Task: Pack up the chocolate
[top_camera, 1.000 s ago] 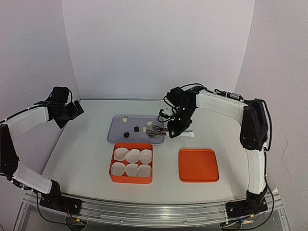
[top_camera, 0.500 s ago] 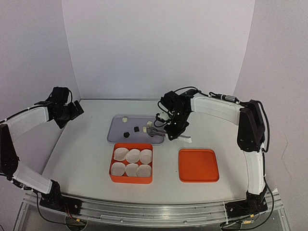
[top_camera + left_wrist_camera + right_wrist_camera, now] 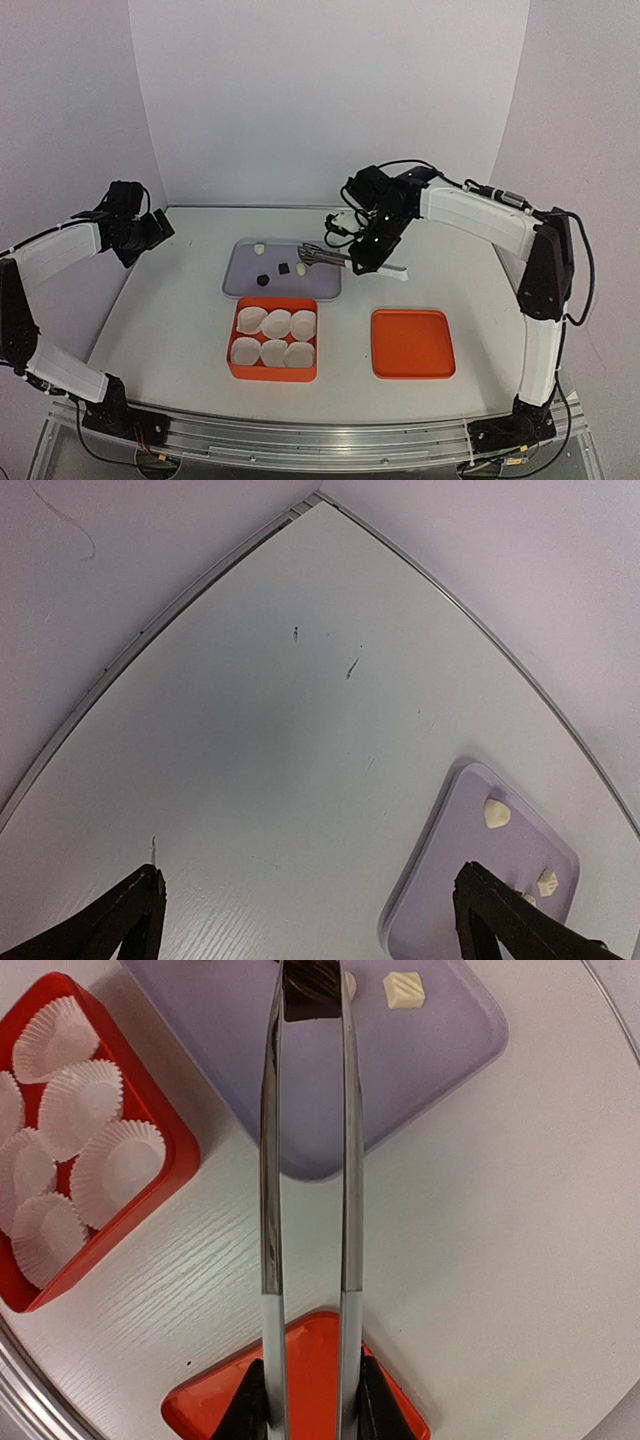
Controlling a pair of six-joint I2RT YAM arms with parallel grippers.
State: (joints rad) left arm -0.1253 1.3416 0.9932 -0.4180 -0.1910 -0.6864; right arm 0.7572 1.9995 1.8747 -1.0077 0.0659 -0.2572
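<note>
My right gripper (image 3: 362, 262) is shut on a pair of metal tongs (image 3: 308, 1160). The tongs' tips pinch a dark chocolate (image 3: 310, 1000) held above the lavender tray (image 3: 250, 283). On the tray lie two dark pieces (image 3: 264, 279) (image 3: 284, 268) and cream pieces (image 3: 259, 247) (image 3: 300, 268); the right wrist view shows a cream piece (image 3: 404, 990). The red box (image 3: 232, 345) of white paper cups (image 3: 275, 324) sits in front of the tray. My left gripper (image 3: 150, 228) hangs open at the far left, nothing between its fingers (image 3: 135, 915).
An orange lid (image 3: 412, 343) lies flat right of the red box, under my right wrist (image 3: 310, 1370). White walls close the back and both sides. In the left wrist view the tray's corner (image 3: 450, 880) with two cream pieces sits by the right finger.
The right gripper squeezed the tongs narrower and they closed on a dark piece; the arm has since risen and drawn back a little. The left arm has not moved.
</note>
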